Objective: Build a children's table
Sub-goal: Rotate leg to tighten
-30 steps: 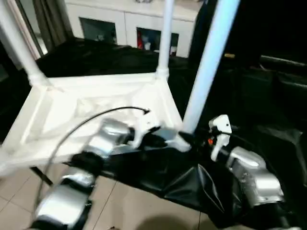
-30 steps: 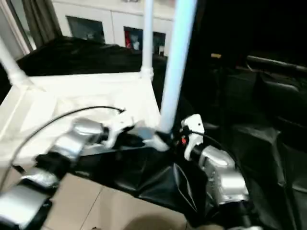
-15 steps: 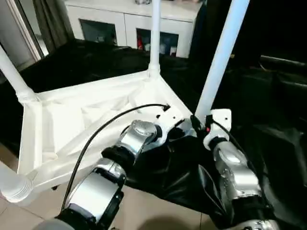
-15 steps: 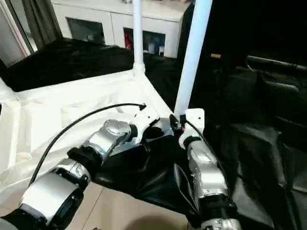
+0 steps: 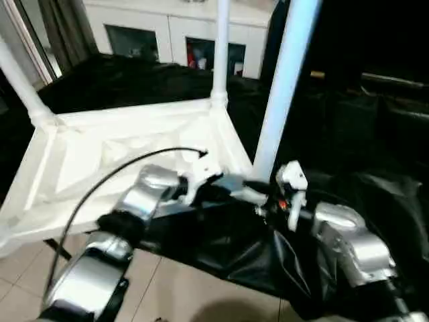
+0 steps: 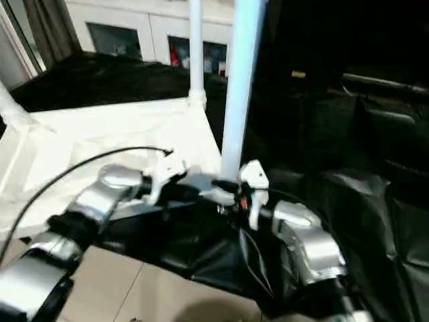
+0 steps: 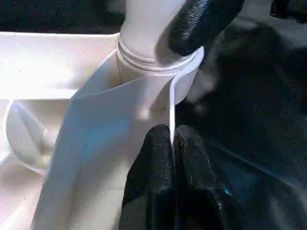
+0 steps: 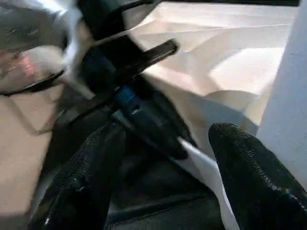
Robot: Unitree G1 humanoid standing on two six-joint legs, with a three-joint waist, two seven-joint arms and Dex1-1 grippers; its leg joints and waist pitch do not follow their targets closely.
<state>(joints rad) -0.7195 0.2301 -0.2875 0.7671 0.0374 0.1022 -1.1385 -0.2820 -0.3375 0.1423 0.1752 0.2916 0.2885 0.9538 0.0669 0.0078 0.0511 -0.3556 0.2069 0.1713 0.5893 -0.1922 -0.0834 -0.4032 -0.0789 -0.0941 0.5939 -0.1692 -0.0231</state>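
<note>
Three white legs stand up from the upturned table (image 5: 127,144), which fills the left and centre of the head views, ribbed underside facing up, lying on the black cloth (image 5: 375,201) that covers the upper and right parts of the frame. Behind it, along the top edge, sits the cabinet (image 5: 174,37) with its glass doors. Pale floor tiles (image 5: 181,288) show at the bottom.

Biggest of the legs is the near leg (image 5: 281,80), rising from the table's corner at centre frame to the top edge. The far leg (image 5: 220,47) stands behind it at upper centre, and the left leg (image 5: 23,84) slants out at the upper left.

Both silver forearms come in from the bottom. The left gripper (image 7: 171,143) has its fingers pressed together on the thin white edge of the table's corner, right below the socket (image 7: 153,67) that holds the near leg. A black fingertip (image 7: 201,21) of the other arm lies against that leg just above the socket ring.

The right gripper (image 8: 168,158) sits just right of the near leg's foot at centre frame, fingers well apart, one finger (image 8: 249,172) beside the leg, nothing clamped between them.
</note>
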